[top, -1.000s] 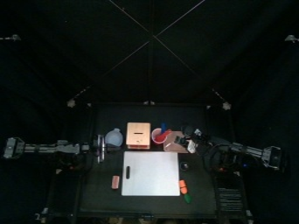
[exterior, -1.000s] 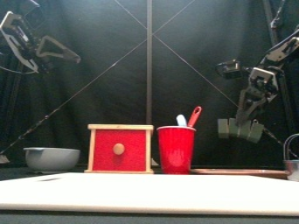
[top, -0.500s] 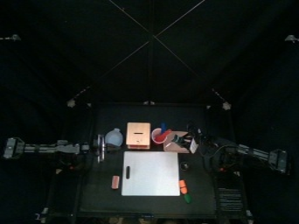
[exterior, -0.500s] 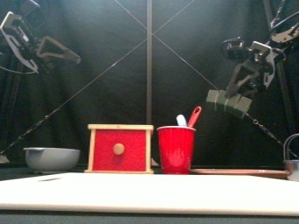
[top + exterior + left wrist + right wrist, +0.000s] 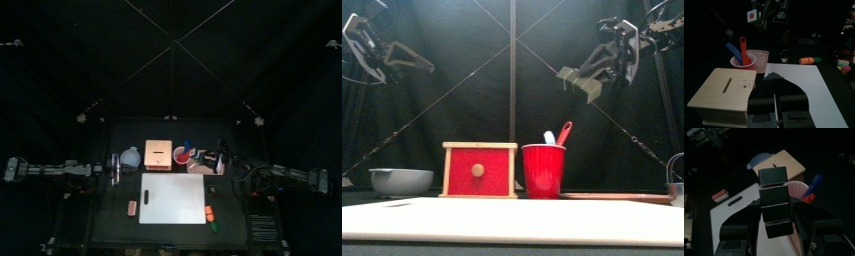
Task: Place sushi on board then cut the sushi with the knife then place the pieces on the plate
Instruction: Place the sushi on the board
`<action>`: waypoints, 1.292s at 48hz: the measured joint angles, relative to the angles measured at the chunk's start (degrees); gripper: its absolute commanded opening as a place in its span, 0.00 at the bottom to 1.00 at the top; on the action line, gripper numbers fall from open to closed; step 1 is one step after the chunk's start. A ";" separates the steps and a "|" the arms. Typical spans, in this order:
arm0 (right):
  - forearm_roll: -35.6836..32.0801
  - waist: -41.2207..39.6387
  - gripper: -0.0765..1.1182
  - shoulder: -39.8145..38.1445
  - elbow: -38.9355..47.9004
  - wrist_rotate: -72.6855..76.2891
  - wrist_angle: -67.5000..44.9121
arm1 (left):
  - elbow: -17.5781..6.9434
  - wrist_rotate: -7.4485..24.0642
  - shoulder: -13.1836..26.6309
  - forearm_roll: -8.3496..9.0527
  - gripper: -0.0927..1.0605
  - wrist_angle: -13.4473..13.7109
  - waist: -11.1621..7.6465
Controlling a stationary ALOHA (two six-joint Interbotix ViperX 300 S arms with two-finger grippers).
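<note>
**Right arm.** The right gripper [image 5: 775,208] is clamped on the sushi roll [image 5: 772,183]. The roll is a row of dark green blocks. Its lower blocks sit between the two jaws, and the other blocks stick out past the fingertips. The front view shows this gripper [image 5: 583,80] raised high above the table, above and to the right of the red cup [image 5: 544,170]. The roll itself can be made out in that view. The top view places the gripper [image 5: 214,160] over the back right of the table, just behind the right rear corner of the white board [image 5: 175,199]. The roll touches neither the board nor the table [image 5: 114,230].

**Left arm.** The left arm rests at the table's left side. The left gripper [image 5: 774,100] is empty. Its jaws stand pressed together, with only a thin line between them.

**Layout on the table.**
- The white board lies flat at the centre front, with nothing on its surface.
- The wooden box [image 5: 480,170] with the red drawer front stands behind the board.
- The red cup stands just to the right of the box. It holds a blue knife [image 5: 734,50] and a red knife [image 5: 743,47], both upright.
- The pink tray [image 5: 763,57] lies just beside the cup.
- The blue-grey bowl [image 5: 401,180] sits to the left of the box.
- A small reddish toy [image 5: 132,208] lies just off the board's left edge.
- An orange toy [image 5: 210,212] lies at the board's right front corner.
- A green toy [image 5: 215,226] lies just in front of the orange one.
</note>
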 measured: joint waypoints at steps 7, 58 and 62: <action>7.21 0.97 0.51 0.70 -0.35 0.00 -8.00 | 0.00 -0.09 -0.09 0.00 0.05 -0.79 0.26; 29.88 7.56 0.51 9.49 4.75 -0.09 -17.93 | 1.14 -0.09 0.00 0.00 0.05 -1.05 0.35; 30.76 9.05 0.51 10.46 4.31 -0.18 -18.02 | 1.14 -0.09 0.00 0.00 0.05 -0.97 0.35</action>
